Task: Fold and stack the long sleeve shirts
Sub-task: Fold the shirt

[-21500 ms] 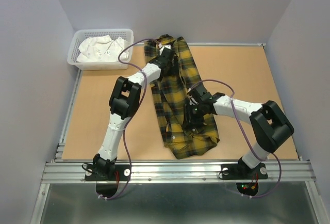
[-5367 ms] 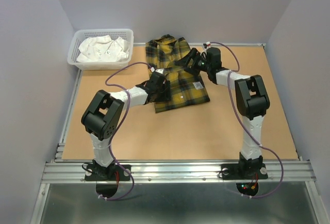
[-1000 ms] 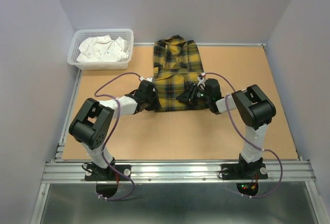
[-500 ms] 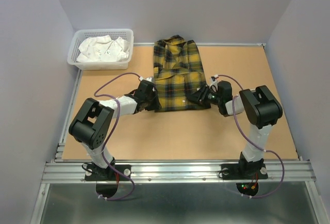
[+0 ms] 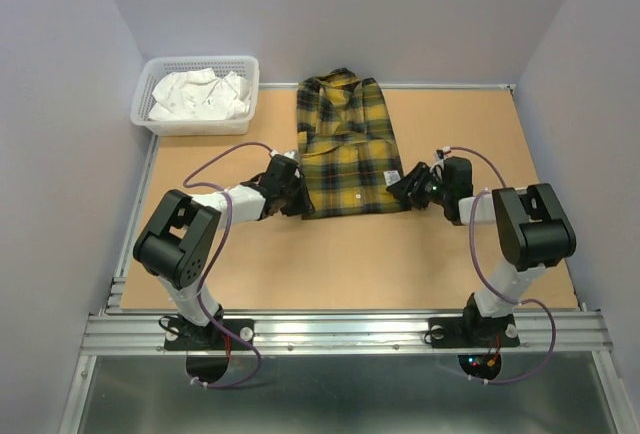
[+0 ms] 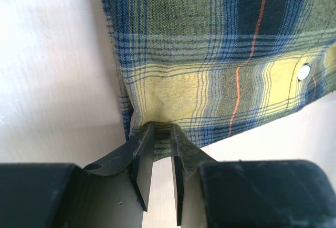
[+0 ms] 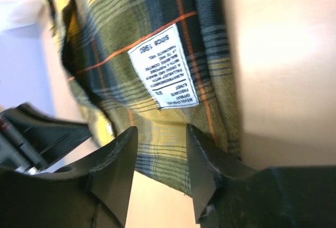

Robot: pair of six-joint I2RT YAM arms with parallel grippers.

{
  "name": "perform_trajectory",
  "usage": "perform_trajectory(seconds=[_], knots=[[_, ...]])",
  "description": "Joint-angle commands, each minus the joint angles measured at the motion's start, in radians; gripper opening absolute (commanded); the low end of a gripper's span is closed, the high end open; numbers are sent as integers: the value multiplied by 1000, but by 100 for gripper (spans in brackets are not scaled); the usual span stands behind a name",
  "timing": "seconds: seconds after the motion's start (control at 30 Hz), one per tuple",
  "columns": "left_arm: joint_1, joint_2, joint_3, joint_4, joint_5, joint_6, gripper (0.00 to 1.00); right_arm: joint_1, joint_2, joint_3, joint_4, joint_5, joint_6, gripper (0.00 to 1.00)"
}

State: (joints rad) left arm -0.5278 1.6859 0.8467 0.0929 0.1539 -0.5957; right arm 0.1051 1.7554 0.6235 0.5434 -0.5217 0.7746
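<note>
One flannel shirt [image 5: 345,154], likely soft, limp | left end effector [image 6: 161,128] pinching hem corner | right end effector [image 7: 161,132] apart | grab edges

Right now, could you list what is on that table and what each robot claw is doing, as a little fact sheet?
shirt: plaid shirt, yellow and dark, folded into a rectangle, flat on the table
left arm: left gripper pinched on the shirt's near left corner
right arm: right gripper open at the near right corner, gripping nothing
label: white care label showing near that corner
basket: white basket at the far left, white cloth inside
</note>
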Motion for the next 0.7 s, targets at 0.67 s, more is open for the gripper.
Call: perform_trajectory(seconds=[0.67], knots=[[-325,-25,305,-85,-241,-38,71,4,-505,208,-723,309,-293,70]])
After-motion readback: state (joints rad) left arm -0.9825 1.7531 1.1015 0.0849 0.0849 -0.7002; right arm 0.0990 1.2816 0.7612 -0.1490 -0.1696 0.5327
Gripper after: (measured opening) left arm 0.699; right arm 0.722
